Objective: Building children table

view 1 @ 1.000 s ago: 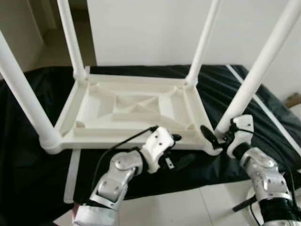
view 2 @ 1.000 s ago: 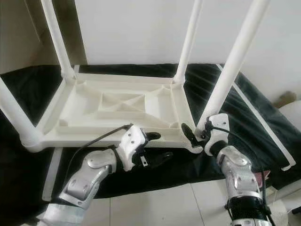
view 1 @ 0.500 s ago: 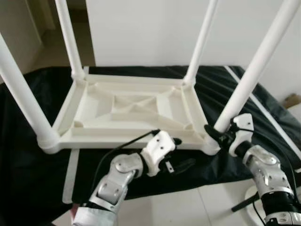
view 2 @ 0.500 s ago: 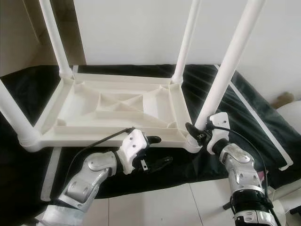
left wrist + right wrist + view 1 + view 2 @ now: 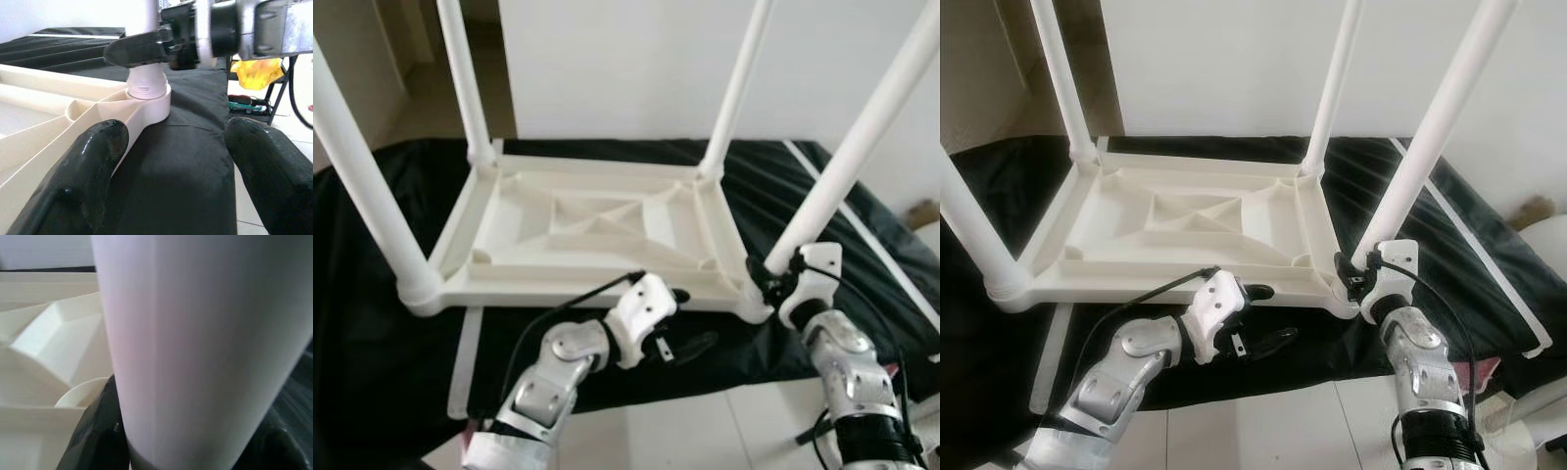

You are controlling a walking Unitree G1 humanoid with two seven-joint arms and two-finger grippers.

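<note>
smooth white plastic table (image 5: 597, 230) on creased black cloth (image 5: 372, 323).

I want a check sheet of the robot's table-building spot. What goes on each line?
Surface: black cloth spread under the work, pale tiled floor in front.
Job's things: white table lying upside down, four legs standing up; near right leg.
Clutter: white strips on the cloth; yellow bag beyond the cloth.
Grippers: right claw closed around the near right leg's base; left claw open, hovering beside the table's near edge.
Cables: black cable looping over the left arm.
Surroundings: white wall behind.
</note>
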